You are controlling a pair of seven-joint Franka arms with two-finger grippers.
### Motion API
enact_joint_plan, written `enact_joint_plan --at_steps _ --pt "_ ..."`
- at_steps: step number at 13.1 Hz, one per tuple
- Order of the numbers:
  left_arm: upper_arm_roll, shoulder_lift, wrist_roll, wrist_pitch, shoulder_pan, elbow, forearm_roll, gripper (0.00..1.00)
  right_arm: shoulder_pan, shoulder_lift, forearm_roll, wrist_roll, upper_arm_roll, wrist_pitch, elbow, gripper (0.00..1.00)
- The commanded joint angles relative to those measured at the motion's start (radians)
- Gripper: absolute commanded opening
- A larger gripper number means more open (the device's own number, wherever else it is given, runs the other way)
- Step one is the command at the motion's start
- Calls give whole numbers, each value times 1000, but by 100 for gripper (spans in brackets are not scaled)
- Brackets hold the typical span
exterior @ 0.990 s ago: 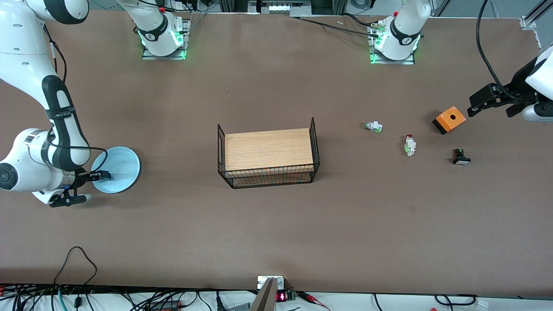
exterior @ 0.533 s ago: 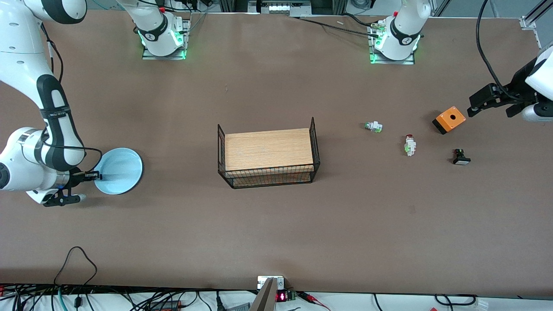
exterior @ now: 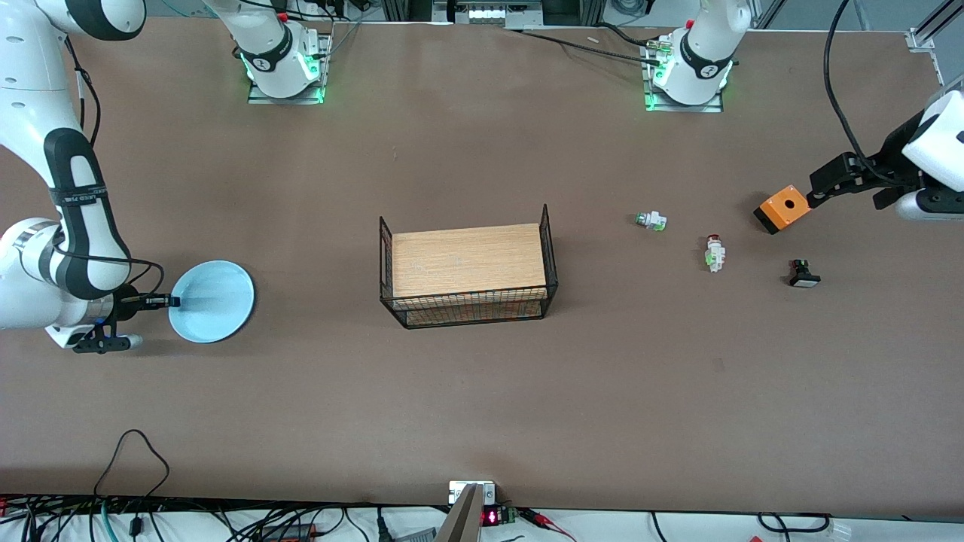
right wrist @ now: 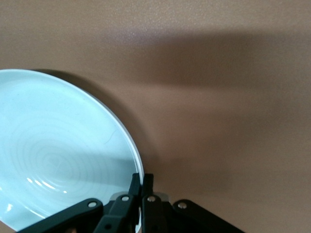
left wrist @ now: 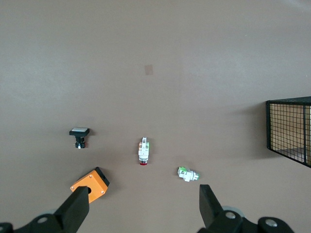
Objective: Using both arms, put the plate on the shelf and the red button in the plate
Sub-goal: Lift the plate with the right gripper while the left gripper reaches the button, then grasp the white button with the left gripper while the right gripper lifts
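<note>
- The right gripper (exterior: pixel 172 301) sits at the right arm's end of the desk (exterior: pixel 482 391), its jaws pinched on the rim of the plate (exterior: pixel 215 301). The right wrist view shows the rim (right wrist: pixel 138 167) running between the closed fingers, an edge grip that suits a shallow dish too wide to take across.
- The plate appears lifted or tilted from the desk, judging by the shadow under it, though I cannot be sure.
- The left gripper (exterior: pixel 817 188) hangs over the orange box (exterior: pixel 783 208), jaws spread wide and empty; the left wrist view shows both fingers (left wrist: pixel 77 208) well apart.
- The red button (exterior: pixel 714 252) lies on the desk, apart from the gripper, between a white part with a green tip (exterior: pixel 651 220) and a black-based part (exterior: pixel 803 274). Probably the orange box is the next pick.
- A wire basket (exterior: pixel 468 275) with a wooden floor stands mid-desk, likely the goal for both items.
- The desk is brown and matt; cables run along the edge nearest the front camera.
</note>
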Motion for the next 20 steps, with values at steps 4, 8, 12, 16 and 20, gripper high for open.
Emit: enact_joint_plan --at_steps 4,8,12,16,20 --pt "-7 14 -22 -55 -3 14 20 100 -8 -3 -2 0 12 -205 123 0" --pt "-7 48 -22 -78 -5 14 20 100 2 -20 0 3 18 -421 250 0" --pt "-6 112 -16 -78 -3 14 26 100 30 -28 78 135 23 -704 390 0" --pt "-6 222 -23 -86 -44 14 80 100 71 -129 168 377 28 -842 406 0" --pt "-6 249 -22 16 -26 -61 80 100 235 -225 184 719 28 -894 406 0"
